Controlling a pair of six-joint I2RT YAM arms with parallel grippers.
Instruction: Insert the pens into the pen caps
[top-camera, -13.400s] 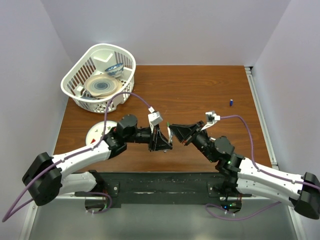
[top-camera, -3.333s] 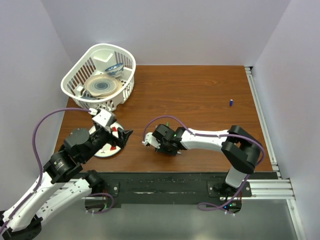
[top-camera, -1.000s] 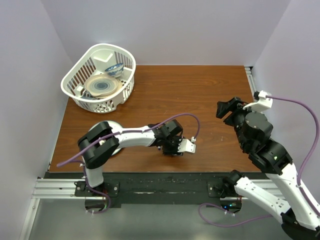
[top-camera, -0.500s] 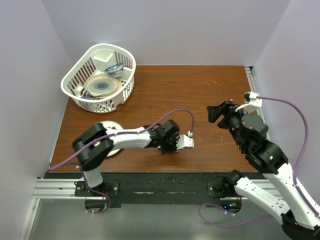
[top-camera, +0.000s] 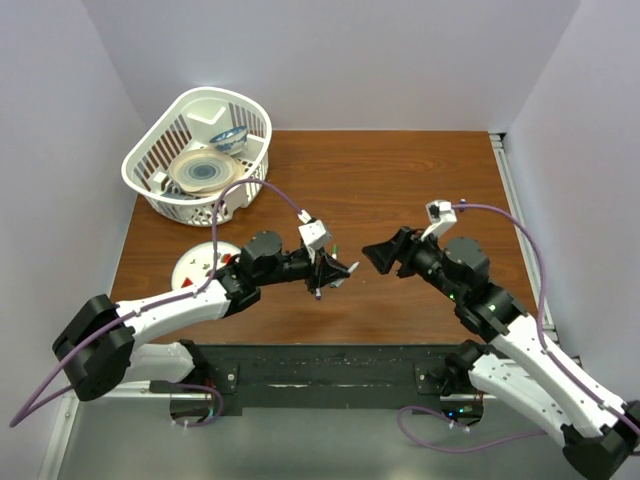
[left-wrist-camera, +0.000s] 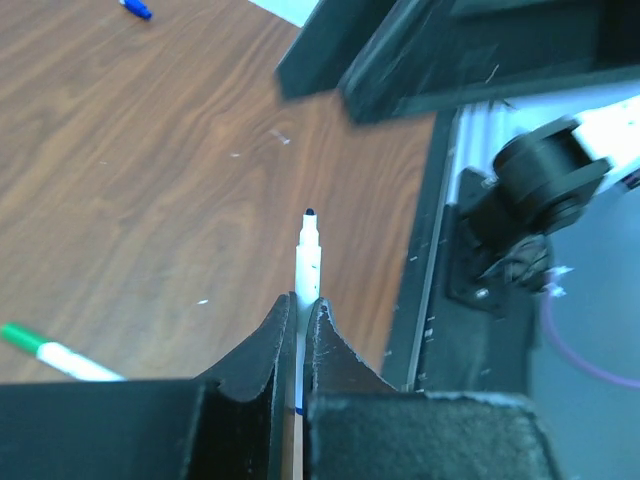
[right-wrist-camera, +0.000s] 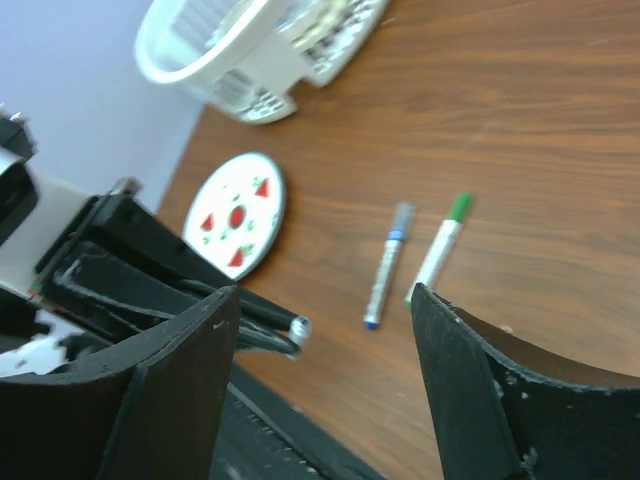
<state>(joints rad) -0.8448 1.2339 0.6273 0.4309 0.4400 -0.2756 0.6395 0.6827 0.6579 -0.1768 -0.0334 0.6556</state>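
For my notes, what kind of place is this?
Probably a robot lab test cell: two arms mounted at a wooden table, plain walls boxing it in, pens and a dish basket as props.

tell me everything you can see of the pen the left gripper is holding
The pen is a thin white marker, plastic by its look. It is uncapped, with a small dark nib at its free end and a hint of blue low on the barrel. The left gripper is shut on the barrel, clamping it from both sides, and the nib end sticks straight out beyond it. The pen seems held clear of the wooden table, and nothing else touches it.
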